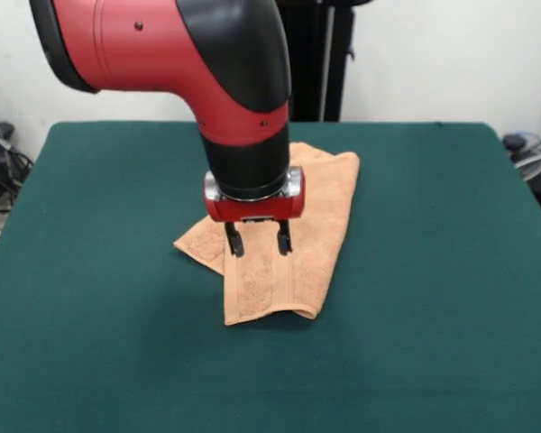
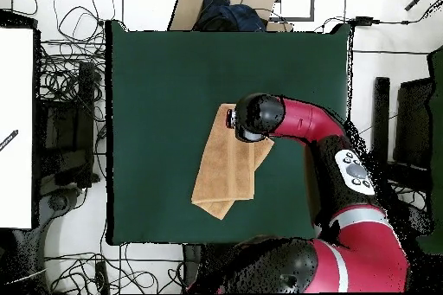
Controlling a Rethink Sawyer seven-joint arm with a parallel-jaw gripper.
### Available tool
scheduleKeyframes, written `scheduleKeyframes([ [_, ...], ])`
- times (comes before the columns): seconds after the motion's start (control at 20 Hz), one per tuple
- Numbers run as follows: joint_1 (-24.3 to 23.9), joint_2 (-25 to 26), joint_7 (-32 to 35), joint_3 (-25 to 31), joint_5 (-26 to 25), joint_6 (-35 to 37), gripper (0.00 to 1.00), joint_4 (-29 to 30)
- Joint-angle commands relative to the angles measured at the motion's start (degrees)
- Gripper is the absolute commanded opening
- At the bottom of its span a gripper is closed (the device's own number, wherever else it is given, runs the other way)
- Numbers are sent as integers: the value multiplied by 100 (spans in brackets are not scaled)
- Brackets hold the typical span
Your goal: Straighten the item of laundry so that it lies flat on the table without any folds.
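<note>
On the green counter (image 1: 90, 271), the orange towel (image 1: 298, 271) lies under the hand (image 1: 259, 242). The hand is open, with its 2 fingers (image 1: 235, 242) spread apart and pointing down, holding nothing. The tips are still a little above the towel and do not touch it yet.

Going from left to right in the front view: a loose corner of the towel sticks out to the left of the hand. Below the hand the towel is doubled over, so 1 layer lies on top of another. To the right of the hand runs a soft rounded fold.

The towel is not flat yet. I think the step now is getting ready to grab the top layer. Next, the hand likely needs to close on just that 1 layer, then lift and pull it off the bottom layer to open the fold.
</note>
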Motion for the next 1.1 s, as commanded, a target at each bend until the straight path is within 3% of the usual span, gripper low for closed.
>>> scheduleKeyframes([
  [0.05,50,390,-179,373,-141,46,100,-315],
  [1.1,-107,888,-160,420,-89,-167,100,-520],
])
